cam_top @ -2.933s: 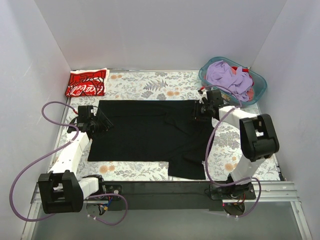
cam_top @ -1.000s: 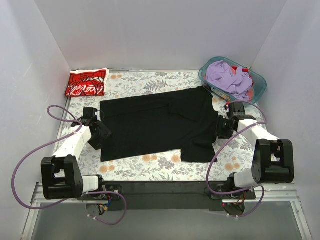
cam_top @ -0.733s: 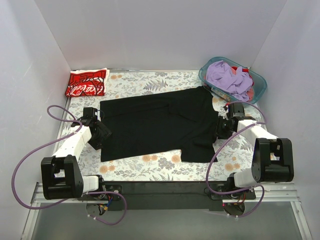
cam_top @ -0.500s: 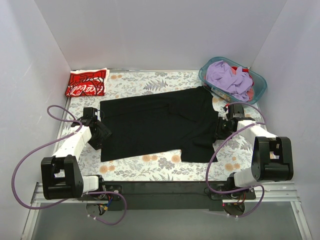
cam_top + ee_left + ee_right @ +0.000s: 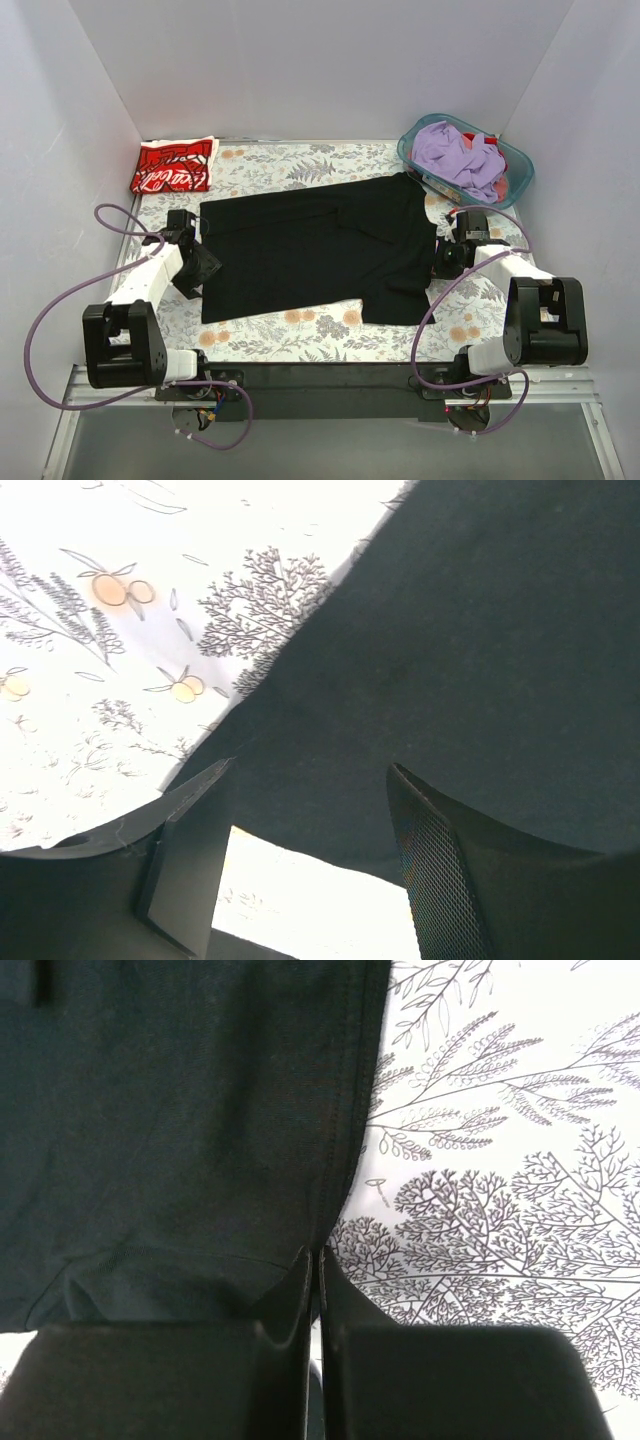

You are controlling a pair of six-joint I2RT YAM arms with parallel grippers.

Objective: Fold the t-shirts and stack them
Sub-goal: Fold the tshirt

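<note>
The black t-shirt lies spread flat across the middle of the floral table, slightly skewed. Folded, the red t-shirt with white lettering sits in the far left corner. My left gripper is at the black shirt's left edge. In the left wrist view it stands open, low over the dark cloth, with bare table between the fingers. My right gripper is at the shirt's right edge. In the right wrist view it is shut, tips pinching the stitched hem.
A teal basket holding purple clothes stands at the far right corner, just behind my right arm. White walls enclose the table on three sides. Purple cables loop beside both arms. The patterned tablecloth shows around the shirt.
My right gripper has closed its fingers at the shirt's right hem. The left gripper stays open, its arm barely shifted. The black shirt was dragged rightward and skewed earlier.
</note>
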